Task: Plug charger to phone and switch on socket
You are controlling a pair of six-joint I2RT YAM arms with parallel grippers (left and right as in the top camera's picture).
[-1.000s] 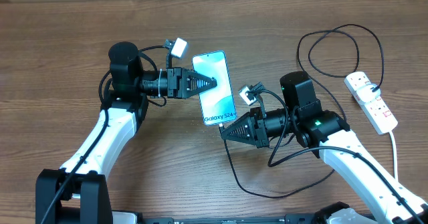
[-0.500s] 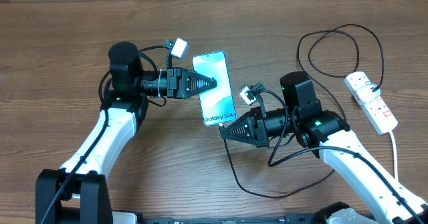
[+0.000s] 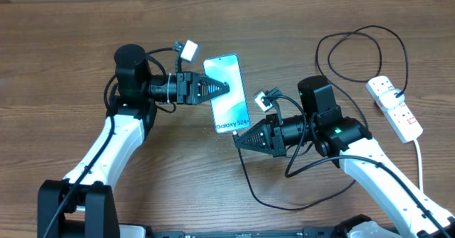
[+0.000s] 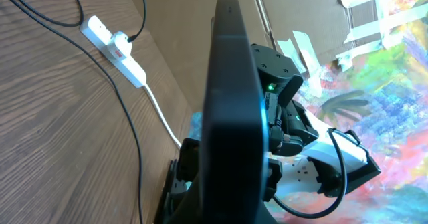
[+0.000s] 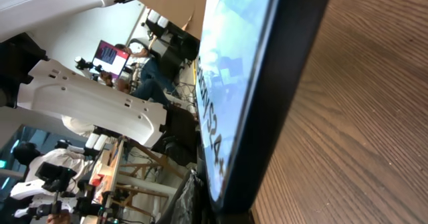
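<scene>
Alignment's the thing: right gripper (image 3: 238, 141), clenched on the charger (image 3: 246, 175), has the phone (image 3: 227, 99) just ahead. Left gripper (image 3: 225, 88) clamps it, so push straight, gently

Overhead looked straight down on the table (image 3: 57, 39); each wrist camera faced forward, the phone (image 3: 227, 94) edge-on just ahead, shared by all.

We see a brown wood-grain bench (image 3: 64, 46). Near its right edge the white socket (image 3: 395, 107) lies flat, and its thick white cord (image 3: 419, 167) trails toward the near side. The charger (image 3: 366, 28), a thin black cable, loops on the wood at far right and curls again near the middle.
</scene>
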